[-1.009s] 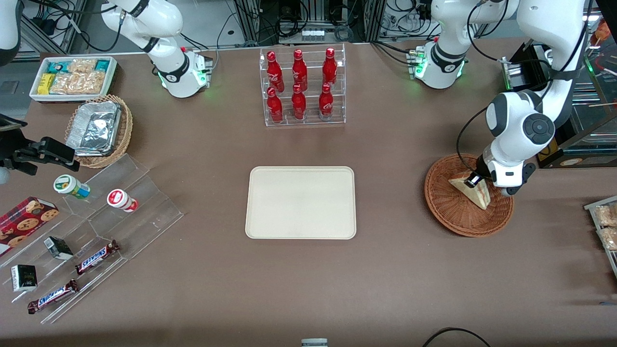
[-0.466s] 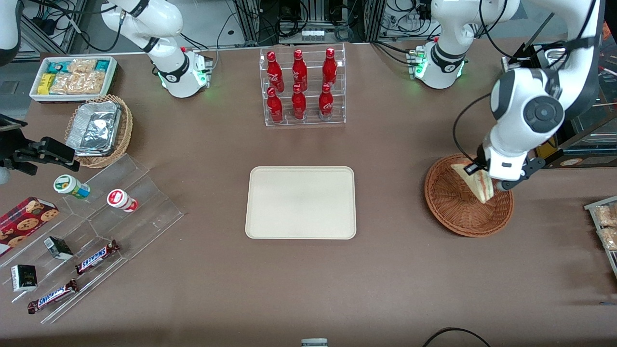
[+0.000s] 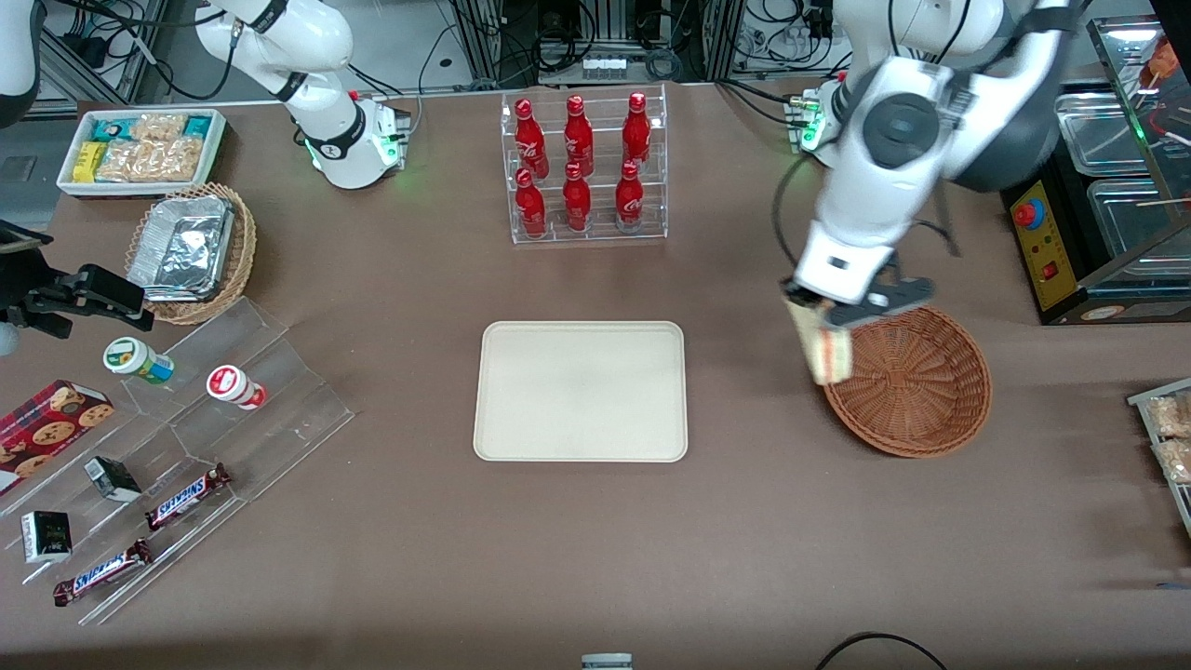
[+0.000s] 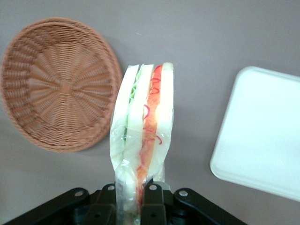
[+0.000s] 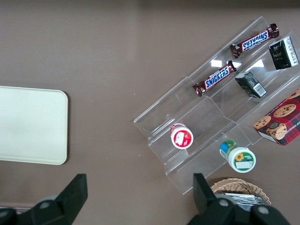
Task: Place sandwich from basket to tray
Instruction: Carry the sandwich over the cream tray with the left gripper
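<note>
My left gripper (image 3: 819,312) hangs in the air above the basket's rim on the side toward the tray, shut on the sandwich (image 3: 824,350). In the left wrist view the sandwich (image 4: 144,131) is a plastic-wrapped wedge of white bread with red and green filling, pinched at its narrow end in the gripper (image 4: 134,199). The round reddish-brown wicker basket (image 3: 916,391) sits on the table with nothing in it, and it shows too in the left wrist view as the basket (image 4: 58,84). The cream-white tray (image 3: 582,391) lies flat mid-table, bare; the tray (image 4: 262,136) is beside the sandwich.
A clear rack of red bottles (image 3: 582,167) stands farther from the front camera than the tray. Toward the parked arm's end are a tan basket with a foil container (image 3: 191,251), a snack bin (image 3: 140,149) and an acrylic display of snacks (image 3: 177,447). Metal equipment (image 3: 1107,186) stands near the working arm.
The gripper has lifted the sandwich out of the basket and carried it up and toward the tray; the basket now has nothing in it.
</note>
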Available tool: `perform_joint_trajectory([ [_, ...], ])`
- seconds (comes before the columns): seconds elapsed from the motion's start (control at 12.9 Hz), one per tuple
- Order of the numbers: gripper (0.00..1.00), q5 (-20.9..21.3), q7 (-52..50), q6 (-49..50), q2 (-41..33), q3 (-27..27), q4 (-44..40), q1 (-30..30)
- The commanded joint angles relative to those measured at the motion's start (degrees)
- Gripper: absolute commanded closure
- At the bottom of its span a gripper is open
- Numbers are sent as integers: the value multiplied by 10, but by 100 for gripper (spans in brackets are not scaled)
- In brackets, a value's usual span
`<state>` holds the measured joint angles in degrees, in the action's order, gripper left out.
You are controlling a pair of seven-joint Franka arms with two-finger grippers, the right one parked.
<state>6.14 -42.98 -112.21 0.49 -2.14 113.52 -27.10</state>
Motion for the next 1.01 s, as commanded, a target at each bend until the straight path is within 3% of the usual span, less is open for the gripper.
perform_joint_trajectory([
  [0.0, 97, 4, 4, -23, 66, 9, -52, -64],
  [0.39, 97, 9, -7, -63, 216, 10, -163, -118],
  [0.93, 96, 22, -36, -157, 318, 13, -174, -160],
])
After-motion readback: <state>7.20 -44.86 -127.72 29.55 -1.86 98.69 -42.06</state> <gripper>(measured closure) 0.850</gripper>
